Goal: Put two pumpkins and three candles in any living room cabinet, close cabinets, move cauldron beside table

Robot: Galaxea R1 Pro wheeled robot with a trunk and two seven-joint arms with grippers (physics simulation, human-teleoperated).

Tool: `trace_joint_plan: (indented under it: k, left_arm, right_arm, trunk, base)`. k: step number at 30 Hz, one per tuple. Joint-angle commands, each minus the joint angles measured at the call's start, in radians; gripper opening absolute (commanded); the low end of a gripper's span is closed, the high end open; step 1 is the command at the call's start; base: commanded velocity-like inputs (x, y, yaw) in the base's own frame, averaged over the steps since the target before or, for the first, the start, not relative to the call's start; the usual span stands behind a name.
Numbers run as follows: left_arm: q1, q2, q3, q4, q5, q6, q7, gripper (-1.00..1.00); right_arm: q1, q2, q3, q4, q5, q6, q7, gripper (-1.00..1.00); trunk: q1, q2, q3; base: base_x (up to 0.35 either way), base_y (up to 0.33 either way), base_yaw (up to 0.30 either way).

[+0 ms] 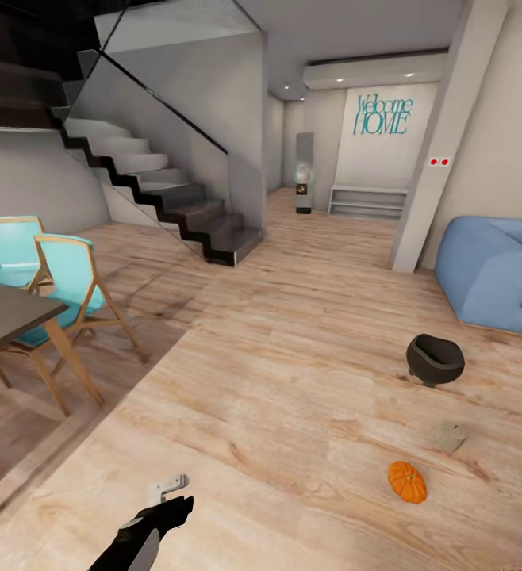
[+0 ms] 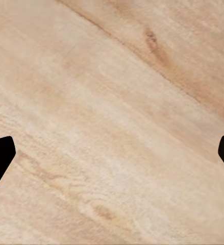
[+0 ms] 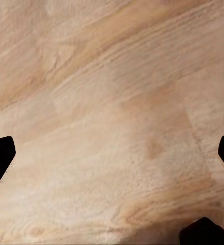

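One orange pumpkin (image 1: 407,481) lies on the wooden floor at the lower right of the head view. Beyond it stands the black cauldron (image 1: 435,358), tilted with its mouth toward me. Between them lies a small beige lump (image 1: 450,435), too small to tell whether it is a candle. My left gripper (image 1: 171,496) hangs low over bare floor, well left of the pumpkin. Its fingertips (image 2: 0,158) sit wide apart in the left wrist view, open and empty. The right gripper (image 3: 112,153) is likewise open over bare planks. The cabinet and the living-room table are out of view.
A dark dining table top (image 1: 7,313) with teal chairs (image 1: 67,277) stands at the left. A staircase (image 1: 166,198) rises behind them. A blue sofa (image 1: 495,274) fills the right side beside a white pillar (image 1: 435,159). A hallway opens at the back.
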State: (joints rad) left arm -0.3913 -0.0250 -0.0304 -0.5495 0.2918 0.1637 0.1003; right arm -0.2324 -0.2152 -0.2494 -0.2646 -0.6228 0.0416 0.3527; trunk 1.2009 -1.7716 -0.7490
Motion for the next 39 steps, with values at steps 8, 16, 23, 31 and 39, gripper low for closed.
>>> trace_joint_plan:
  k: [8, 16, 23, 31, 39]
  left_arm:
    - [0.0, 0.0, -0.003, 0.0, 0.009, 0.005, 0.007, 1.0]
    - [0.0, 0.0, -0.003, 0.002, 0.009, 0.005, 0.007, 1.0]
    - [0.0, 0.0, -0.003, 0.002, 0.008, 0.005, 0.007, 1.0]
    - [0.0, 0.001, -0.003, 0.002, 0.007, 0.005, 0.007, 1.0]
    - [0.0, 0.001, -0.003, 0.002, 0.007, 0.005, 0.007, 1.0]
  right_arm:
    - [-0.001, 0.0, -0.003, 0.001, -0.009, 0.004, 0.005, 1.0]
    - [-0.001, -0.001, -0.003, 0.001, -0.008, 0.004, 0.005, 1.0]
    - [-0.001, -0.002, -0.003, 0.001, -0.008, 0.005, 0.006, 1.0]
    - [-0.001, -0.002, -0.003, 0.002, -0.008, 0.006, 0.006, 1.0]
    - [-0.001, -0.003, -0.003, 0.002, -0.008, 0.006, 0.006, 1.0]
  trunk:
    - [0.0, 0.0, -0.001]
    - [0.0, 0.0, -0.001]
    - [0.0, 0.0, -0.006]
    - [0.0, 0.0, -0.015]
    - [0.0, 0.0, -0.025]
  base:
    - [0.293, -0.095, -0.277]
    - [0.308, -0.012, -0.279]
    - [0.314, 0.0, -0.266]
    - [0.311, 0.0, -0.219]
    - [0.231, 0.0, -0.19]
